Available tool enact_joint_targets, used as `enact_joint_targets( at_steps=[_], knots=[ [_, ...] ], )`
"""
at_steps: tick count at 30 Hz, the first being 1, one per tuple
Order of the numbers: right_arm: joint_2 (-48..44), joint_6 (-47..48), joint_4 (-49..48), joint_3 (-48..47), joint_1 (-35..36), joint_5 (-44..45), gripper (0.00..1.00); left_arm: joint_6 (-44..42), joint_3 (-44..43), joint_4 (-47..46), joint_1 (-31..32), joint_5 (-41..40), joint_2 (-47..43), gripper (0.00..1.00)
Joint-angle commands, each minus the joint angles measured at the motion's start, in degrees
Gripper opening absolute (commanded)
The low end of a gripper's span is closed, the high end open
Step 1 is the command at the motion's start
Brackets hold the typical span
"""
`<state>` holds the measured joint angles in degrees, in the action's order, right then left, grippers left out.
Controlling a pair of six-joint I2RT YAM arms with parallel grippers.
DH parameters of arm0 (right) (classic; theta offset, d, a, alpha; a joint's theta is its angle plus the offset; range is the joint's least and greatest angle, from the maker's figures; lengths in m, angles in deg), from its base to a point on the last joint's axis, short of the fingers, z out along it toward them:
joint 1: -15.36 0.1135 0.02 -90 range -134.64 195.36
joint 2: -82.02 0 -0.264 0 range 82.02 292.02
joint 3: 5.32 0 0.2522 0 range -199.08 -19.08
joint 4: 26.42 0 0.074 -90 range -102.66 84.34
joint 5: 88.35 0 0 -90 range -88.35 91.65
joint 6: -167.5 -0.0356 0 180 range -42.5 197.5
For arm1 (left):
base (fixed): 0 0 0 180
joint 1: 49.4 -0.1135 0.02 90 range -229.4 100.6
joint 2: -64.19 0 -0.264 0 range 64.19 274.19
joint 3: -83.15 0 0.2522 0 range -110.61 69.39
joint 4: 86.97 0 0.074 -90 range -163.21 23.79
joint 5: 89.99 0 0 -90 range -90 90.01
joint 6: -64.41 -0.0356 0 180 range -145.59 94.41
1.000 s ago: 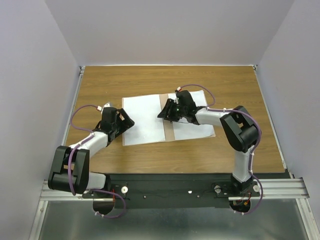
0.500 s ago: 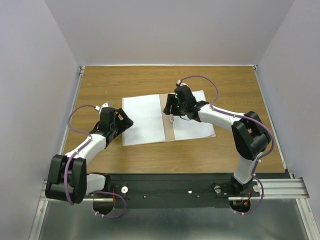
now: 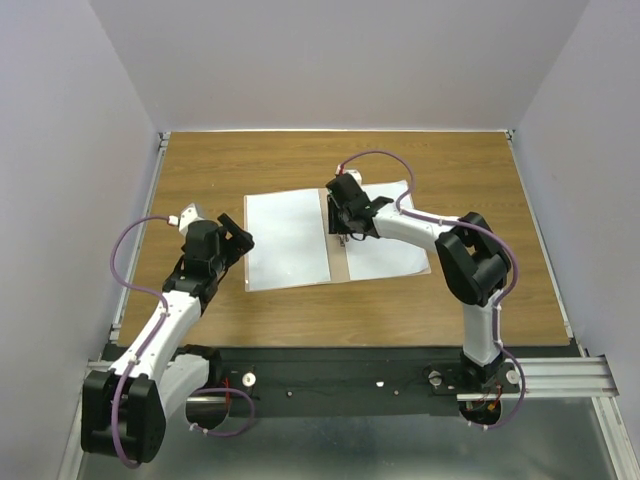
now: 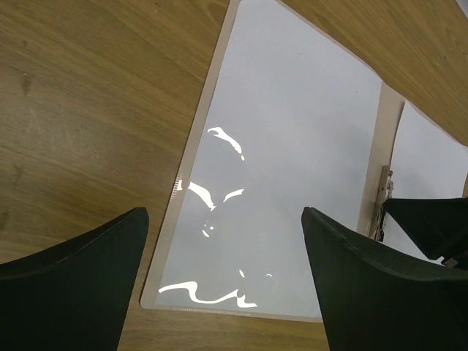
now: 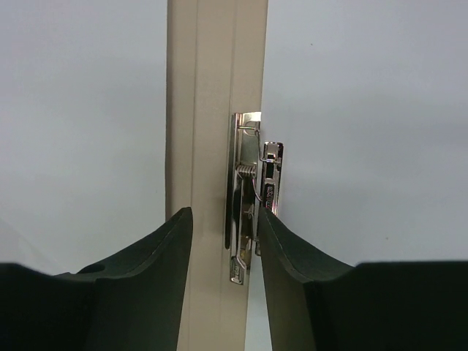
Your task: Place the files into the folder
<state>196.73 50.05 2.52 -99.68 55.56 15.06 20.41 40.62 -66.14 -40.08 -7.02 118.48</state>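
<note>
The folder lies open mid-table, its tan spine carrying a metal clip. Its left leaf is glossy and looks white beneath, with a thin tan border. A white file sheet lies on the right half, beside the clip. My right gripper hangs over the spine, jaws partly open astride the clip; the right finger touches the clip's lever, the left one stands apart. My left gripper is wide open above the leaf's near left corner, holding nothing.
Wooden tabletop shows all around the folder. Grey walls close in the left, right and far sides. A metal rail with the arm bases runs along the near edge.
The left arm has risen, its gripper shifting slightly left. The right gripper has slid a little to the right over the spine.
</note>
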Motion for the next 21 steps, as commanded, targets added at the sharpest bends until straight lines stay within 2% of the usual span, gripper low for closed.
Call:
enact_joint_targets(
  at_steps=[1, 12, 16, 18, 21],
  knots=[
    [2.35, 0.81, 2.92, -3.07, 0.75, 2.68, 0.48, 0.67, 0.83, 1.54, -0.18, -2.2, 0.56, 0.95],
    [6.22, -0.07, 5.03, -6.06, 1.72, 3.91, 0.41, 0.06, 1.35, 0.31, -0.18, -1.15, 3.02, 0.95],
    [6.92, -0.77, 6.96, -6.94, 2.68, 8.38, 0.39, 0.06, 1.44, 0.14, -0.18, -0.88, 2.67, 0.95],
    [7.62, -0.95, 7.58, -7.29, 3.03, 8.3, 0.32, 0.06, 1.53, 0.14, -0.18, -0.88, 2.67, 0.95],
    [9.47, -1.82, 9.6, -8.78, 3.56, 10.84, 0.3, 0.06, 1.62, 0.05, -0.18, -0.88, 2.58, 0.95]
  ],
)
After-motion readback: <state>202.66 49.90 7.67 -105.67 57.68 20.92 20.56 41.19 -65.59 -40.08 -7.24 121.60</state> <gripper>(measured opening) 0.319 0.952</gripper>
